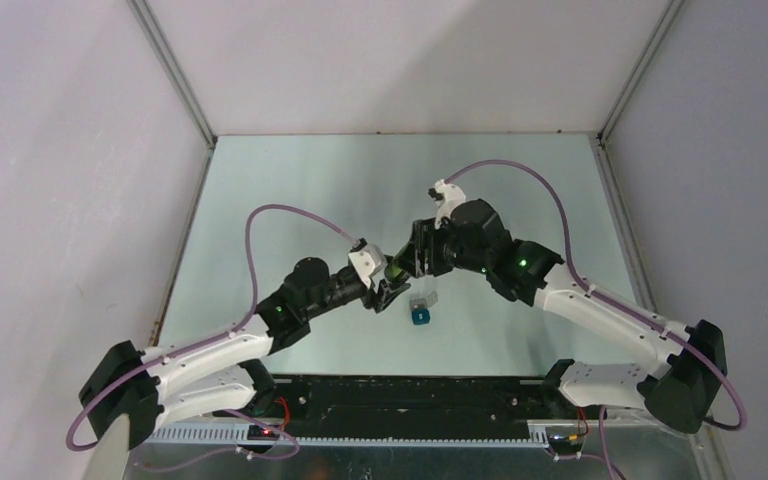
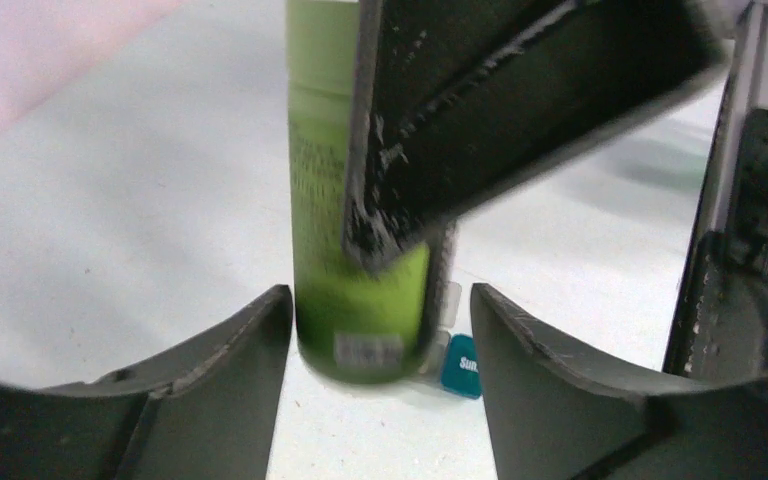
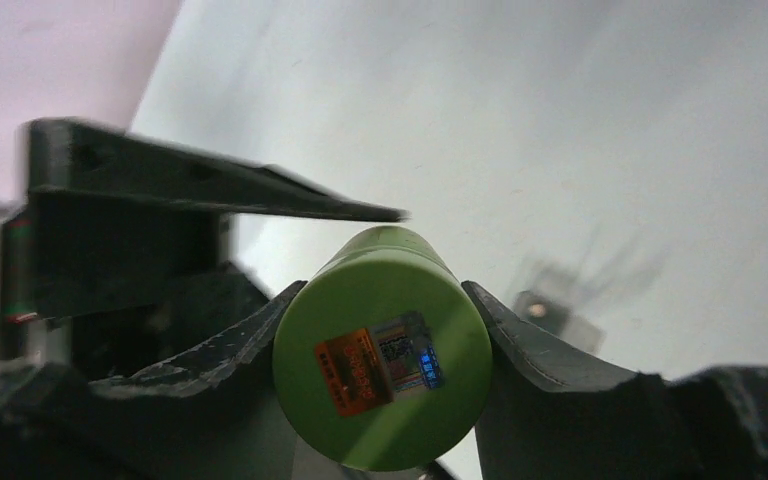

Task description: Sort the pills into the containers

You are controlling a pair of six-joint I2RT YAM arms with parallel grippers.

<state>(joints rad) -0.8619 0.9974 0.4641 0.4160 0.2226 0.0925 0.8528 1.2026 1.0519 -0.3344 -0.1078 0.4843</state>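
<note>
Pale worktop (image 1: 300,190), centre, towards its near edge: right fingers (image 3: 545,350) clamp the lime-green container (image 3: 380,385), left fingers (image 2: 225,375) sit loose around it; light, rigid, slick plastic, I'd judge, best pinched mid-barrel.

Lime-green cylindrical container (image 3: 380,350), orange-blue sticker on end face; small clear-and-teal item (image 1: 421,310) lying on table (image 1: 300,190) just beside.

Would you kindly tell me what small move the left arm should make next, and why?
Probably draw the left pincer back from the green tube: the right pincer pinches the tube's end on both sides, while the left one's jaws stand apart with a gap beside it.
</note>
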